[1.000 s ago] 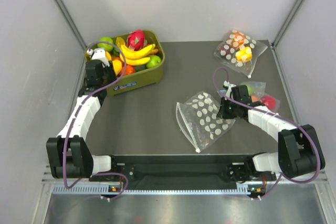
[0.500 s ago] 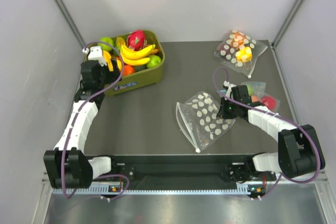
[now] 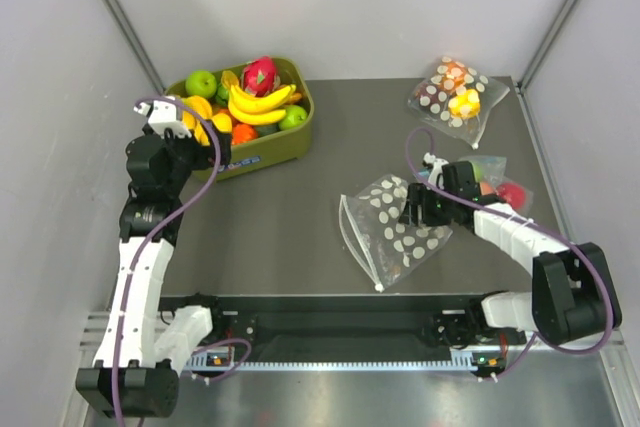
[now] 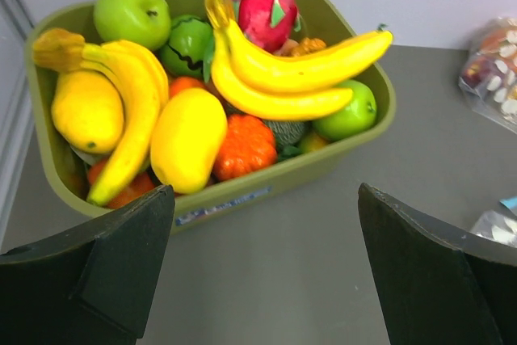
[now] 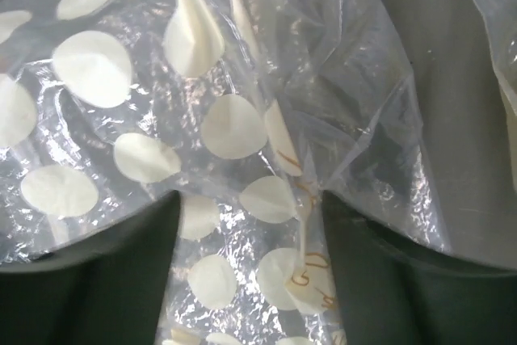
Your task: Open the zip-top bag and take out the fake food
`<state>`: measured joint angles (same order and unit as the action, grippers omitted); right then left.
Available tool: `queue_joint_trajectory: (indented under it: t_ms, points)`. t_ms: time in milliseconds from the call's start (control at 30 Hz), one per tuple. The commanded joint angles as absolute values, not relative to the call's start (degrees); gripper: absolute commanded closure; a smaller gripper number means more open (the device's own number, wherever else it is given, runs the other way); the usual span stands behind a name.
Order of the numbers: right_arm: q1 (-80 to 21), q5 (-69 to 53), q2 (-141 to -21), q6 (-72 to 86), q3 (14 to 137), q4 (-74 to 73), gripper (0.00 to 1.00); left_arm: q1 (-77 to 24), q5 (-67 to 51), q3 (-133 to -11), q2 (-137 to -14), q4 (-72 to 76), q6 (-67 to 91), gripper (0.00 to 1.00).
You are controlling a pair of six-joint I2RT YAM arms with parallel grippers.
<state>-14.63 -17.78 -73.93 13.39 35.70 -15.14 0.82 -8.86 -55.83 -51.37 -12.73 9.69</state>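
The left arm has drawn back from the green bin [image 3: 272,153], its left hand [image 4: 266,196] spread wide and empty before it; the fake food [image 4: 283,78] lies in the bin. The right hand [image 5: 250,208] has parted its fingers astride the right edge of the zip-top bag [image 3: 393,229], which lies flat on the worktop [image 3: 290,217].

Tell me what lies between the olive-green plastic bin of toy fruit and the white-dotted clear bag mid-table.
Only bare grey tabletop between the olive-green plastic bin and the white-dotted clear bag, seen in the top external view.
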Motion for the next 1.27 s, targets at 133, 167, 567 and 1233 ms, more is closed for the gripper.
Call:
queue_joint_trajectory:
  t_ms: [133, 167, 567, 1233]
  points:
    - [-15.1, -15.5, -66.4, 11.5, 42.4, -16.0, 0.14, 1.0, -12.7, -59.9, -49.0, -22.4, 12.1, 0.01]
    - [-15.1, -14.3, -65.7, 11.3, 43.1, -17.6, 0.14, 1.0, -13.0, -60.3, -48.9, -23.9, 12.3, 0.01]
    - [-15.1, -2.4, -51.6, 10.0, 50.9, -19.3, 0.06, 1.1, -11.2, -61.4, -46.2, -27.4, 15.8, 0.01]
    - [-14.9, 2.9, -48.0, 8.8, 54.0, -22.2, 0.02, 1.1, -3.2, -63.3, -46.1, -32.3, 16.3, 0.01]
